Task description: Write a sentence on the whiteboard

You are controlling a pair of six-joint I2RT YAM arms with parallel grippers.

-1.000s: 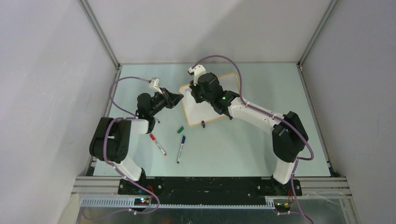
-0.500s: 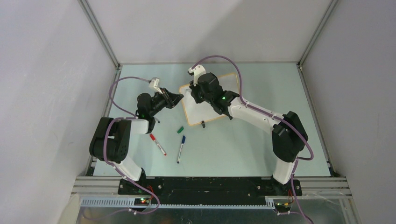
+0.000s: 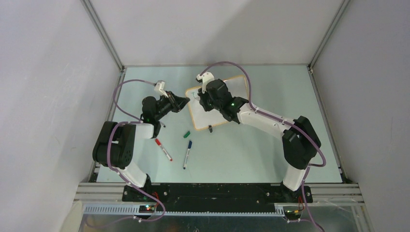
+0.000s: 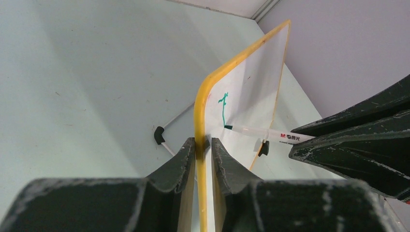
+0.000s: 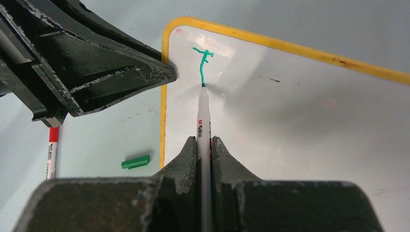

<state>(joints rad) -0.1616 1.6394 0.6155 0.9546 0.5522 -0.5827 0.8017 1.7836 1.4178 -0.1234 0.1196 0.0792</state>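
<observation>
The whiteboard (image 3: pixel 201 117) is propped up over the pale worktop (image 3: pixel 251 154), toward 12 o'clock from its middle, with its yellow frame turned a little out of line with the worktop edges. The left arm (image 3: pixel 154 108) reaches to it from 9 o'clock, and the left jaws are clenched on the frame at the left edge of the board, one jaw on each face. The right arm (image 3: pixel 261 118) comes over the board from 4 o'clock. The right jaws are grasping a green marker (image 5: pixel 203 121) by its white body, and its tip touches the board near the top left corner. Of the sentence (image 5: pixel 203 63) only one short green stroke with a small crossbar is there, and the tip stands at the lower end of it. On the worktop at about 7 o'clock from the board lie a green cap (image 3: pixel 186 134), a blue marker (image 3: pixel 187 153) and a red marker (image 3: pixel 163 150), all apart from each other and from the board.
</observation>
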